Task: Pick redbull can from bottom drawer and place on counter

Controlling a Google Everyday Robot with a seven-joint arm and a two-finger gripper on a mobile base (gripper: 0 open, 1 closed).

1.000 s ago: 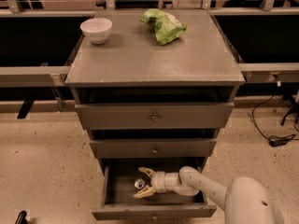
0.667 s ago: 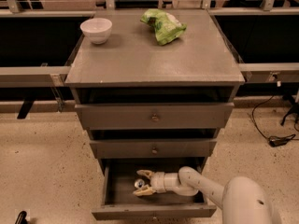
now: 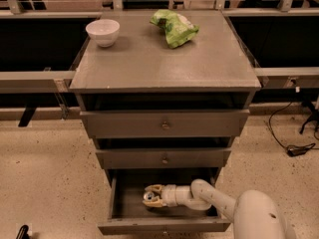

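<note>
The bottom drawer (image 3: 164,226) is pulled out under two other drawers. The redbull can (image 3: 148,196) stands upright inside it, left of the middle, showing its silver top. My gripper (image 3: 151,196) reaches into the drawer from the right, and its yellowish fingers (image 3: 153,187) sit on either side of the can, closing on it. The can still rests on the drawer floor. The counter (image 3: 159,63) is the grey top of the cabinet, well above.
A white bowl (image 3: 102,32) sits at the counter's back left and a green chip bag (image 3: 173,27) at the back centre-right. The middle drawer (image 3: 163,159) overhangs the rear of the bottom drawer. A cable (image 3: 294,148) lies on the floor to the right.
The gripper's fingers have drawn in around the can. The can has not moved.
</note>
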